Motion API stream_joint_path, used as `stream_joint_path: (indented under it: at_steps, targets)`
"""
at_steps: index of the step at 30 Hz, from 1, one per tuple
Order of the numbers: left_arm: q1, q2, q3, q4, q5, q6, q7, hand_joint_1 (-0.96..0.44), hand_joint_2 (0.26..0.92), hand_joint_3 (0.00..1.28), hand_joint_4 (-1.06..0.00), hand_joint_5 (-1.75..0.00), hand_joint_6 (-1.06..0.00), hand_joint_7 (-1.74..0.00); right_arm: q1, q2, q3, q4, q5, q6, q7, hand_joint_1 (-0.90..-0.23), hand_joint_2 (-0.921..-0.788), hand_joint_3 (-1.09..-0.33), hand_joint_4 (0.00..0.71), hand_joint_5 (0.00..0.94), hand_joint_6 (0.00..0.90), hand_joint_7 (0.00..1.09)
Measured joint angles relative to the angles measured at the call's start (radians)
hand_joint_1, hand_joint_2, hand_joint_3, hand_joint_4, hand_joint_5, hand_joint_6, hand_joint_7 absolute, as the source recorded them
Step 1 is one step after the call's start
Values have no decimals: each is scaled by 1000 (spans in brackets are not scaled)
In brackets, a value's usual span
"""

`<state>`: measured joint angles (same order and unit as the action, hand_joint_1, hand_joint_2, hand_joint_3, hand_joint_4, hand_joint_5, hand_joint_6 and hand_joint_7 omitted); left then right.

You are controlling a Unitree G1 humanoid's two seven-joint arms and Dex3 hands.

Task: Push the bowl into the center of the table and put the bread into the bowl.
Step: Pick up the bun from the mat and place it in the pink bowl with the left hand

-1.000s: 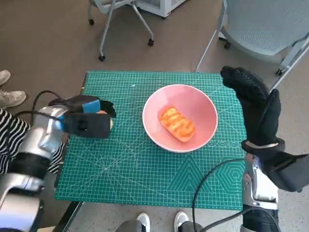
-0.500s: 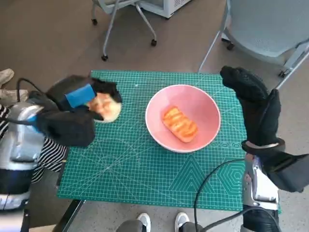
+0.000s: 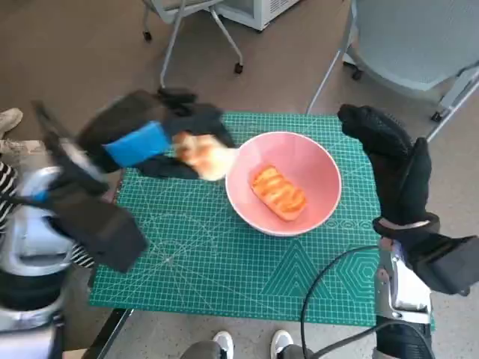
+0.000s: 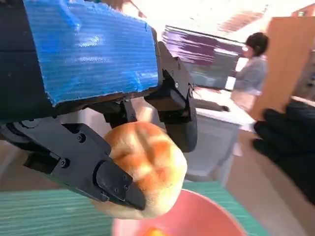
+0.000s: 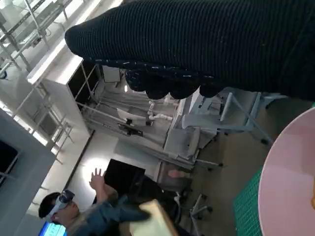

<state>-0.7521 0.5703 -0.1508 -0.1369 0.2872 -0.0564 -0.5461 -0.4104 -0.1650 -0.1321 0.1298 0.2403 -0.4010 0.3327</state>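
So the pale round bread roll (image 3: 203,155) is up off the green gridded cutting mat (image 3: 209,254) right now, gripped in the black left hand with blue tape over its back (image 3: 161,134). In the left wrist view you can see the black fingers (image 4: 106,177) clamped on either side of the roll (image 4: 147,169), with the pink rim of the bowl (image 4: 197,216) showing just beneath it. From the head view the roll sits just beside the left edge of the pink round bowl (image 3: 318,168), pretty much at the rim, not inside.

The bowl itself is sitting on the mat, a bit right of the middle, and there's already an orange glazed pastry with ridges (image 3: 278,191) lying in the bottom of it.

The right hand in the black knitted glove (image 3: 393,172) is held upright just beside the right side of the bowl, fingers straight and pressed together, holding nothing. It's not actually touching the rim.

Around the table: a grey mesh office chair (image 3: 419,45) beyond the far right corner, another chair's wheeled base (image 3: 187,37) at the far left, and a person (image 5: 88,209) shows in the right wrist view.
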Motion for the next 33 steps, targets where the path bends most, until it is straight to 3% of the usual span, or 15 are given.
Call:
stream_joint_path:
  at_steps: [10,14,15,16,17,18,20,24,33]
  targets:
    - [-127,-154,-136,125,93,24,30,2,896,50,-801,-1052,-661,-1124,0,2,3,0,0,0,3,-717,-921,-713,226,1,111,554]
    - [-141,-204,-182,212,131,37,47,1,916,130,-680,-1201,-515,-1242,2,3,4,-3,0,0,3,-720,-921,-712,227,1,111,557]
    - [-141,-216,-194,232,140,48,46,-9,871,126,-544,-888,-435,-981,3,2,3,-4,0,0,3,-720,-921,-711,227,1,111,558]
    - [-141,-226,-206,247,146,64,40,-14,858,119,-517,-734,-428,-847,5,2,2,-5,0,0,3,-720,-921,-711,227,1,111,558]
    - [-141,-233,-218,258,153,83,31,-32,834,99,-428,-473,-396,-604,6,2,2,-6,0,0,3,-723,-921,-709,229,2,112,559]
    - [-141,-239,-231,267,160,103,20,-44,822,79,-373,-303,-391,-421,8,2,1,-8,0,0,3,-724,-921,-708,230,2,113,560]
    - [-141,-248,-254,281,180,139,-7,-67,805,55,-278,-155,-362,-238,11,1,-1,-12,0,0,3,-725,-921,-706,231,3,114,560]
    - [-141,-247,-287,303,194,161,-58,-154,775,24,-156,-33,-308,-66,16,-1,-7,-24,-1,1,1,-734,-921,-702,233,4,117,560]
    - [-140,-220,-292,332,194,123,-97,-310,761,9,-41,-4,-224,-5,23,-3,-16,-48,-1,15,-16,-737,-921,-695,237,5,123,555]
